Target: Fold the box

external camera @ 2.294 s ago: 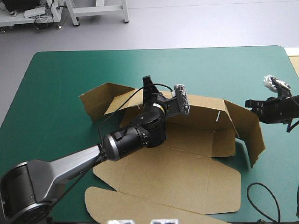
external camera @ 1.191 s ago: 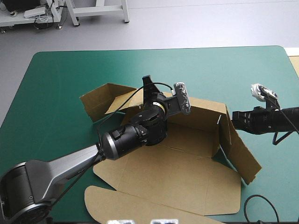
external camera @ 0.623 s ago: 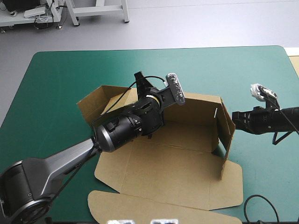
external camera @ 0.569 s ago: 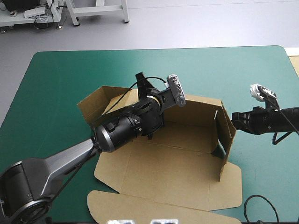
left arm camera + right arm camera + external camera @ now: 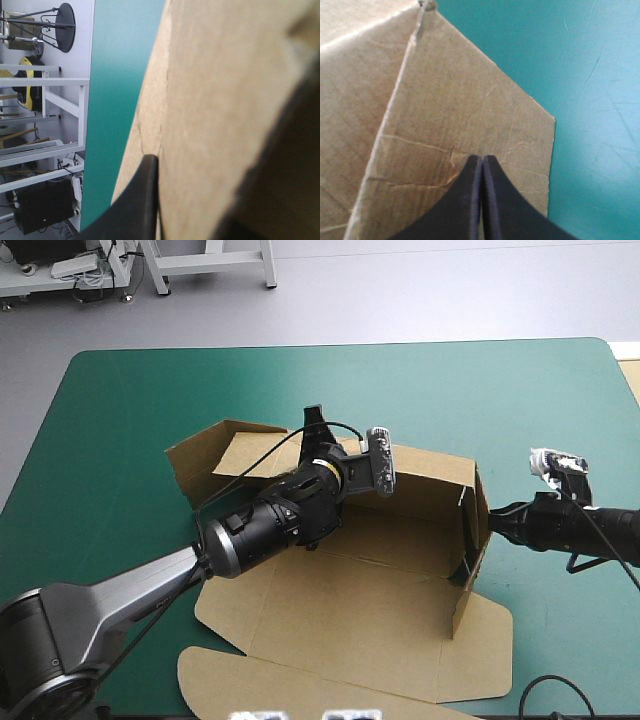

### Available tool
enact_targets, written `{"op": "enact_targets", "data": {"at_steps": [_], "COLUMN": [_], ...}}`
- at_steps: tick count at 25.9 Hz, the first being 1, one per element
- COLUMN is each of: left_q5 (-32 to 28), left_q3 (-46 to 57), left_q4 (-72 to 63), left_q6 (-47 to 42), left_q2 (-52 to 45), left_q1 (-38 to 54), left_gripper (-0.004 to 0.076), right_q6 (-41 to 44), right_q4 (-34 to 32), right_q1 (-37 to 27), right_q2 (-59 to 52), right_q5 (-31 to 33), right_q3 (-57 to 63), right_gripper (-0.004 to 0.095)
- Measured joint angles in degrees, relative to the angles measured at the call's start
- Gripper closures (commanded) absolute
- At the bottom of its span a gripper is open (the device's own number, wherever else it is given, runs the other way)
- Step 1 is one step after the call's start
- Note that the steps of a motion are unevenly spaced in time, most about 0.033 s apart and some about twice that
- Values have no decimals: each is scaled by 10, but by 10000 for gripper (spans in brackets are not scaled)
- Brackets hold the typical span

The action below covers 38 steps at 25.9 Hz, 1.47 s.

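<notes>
the left pincer [image 5: 316, 428] pinches the back wall [image 5: 430, 465] of the brown box [image 5: 380, 590] on the worktop [image 5: 120, 440], while the right pincer [image 5: 483, 162], pressed together, noses the side wall [image 5: 470, 110] just ahead and should push squarely near the crease without buckling it.

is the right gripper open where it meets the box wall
No, the right gripper is shut, drawn into one pointed arch, with a brown flap of the box right ahead of it.
</notes>
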Motion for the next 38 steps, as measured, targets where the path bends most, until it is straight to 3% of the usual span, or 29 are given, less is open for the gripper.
{"op": "enact_targets", "data": {"at_steps": [8, 23, 29, 31, 38], "left_q5": [-20, -36, -36, -36, -36], "left_q3": [19, 23, 23, 23, 23], "left_q4": [17, 59, 59, 59, 60], "left_q6": [3, 2, 2, 2, 2], "left_q2": [-2, 30, 30, 31, 32], "left_q1": [0, 5, 5, 5, 5], "left_gripper": [733, 733, 733, 733, 733], "right_q6": [-87, -103, -158, -166, -184], "right_q4": [60, 35, 22, 7, -23], "right_q1": [0, 0, 0, 0, 0], "right_q2": [-25, -42, -63, -80, -125], "right_q5": [-32, -39, -20, -17, 0], "right_q3": [66, 68, 68, 69, 70], "right_gripper": [925, 909, 878, 816, 428]}}
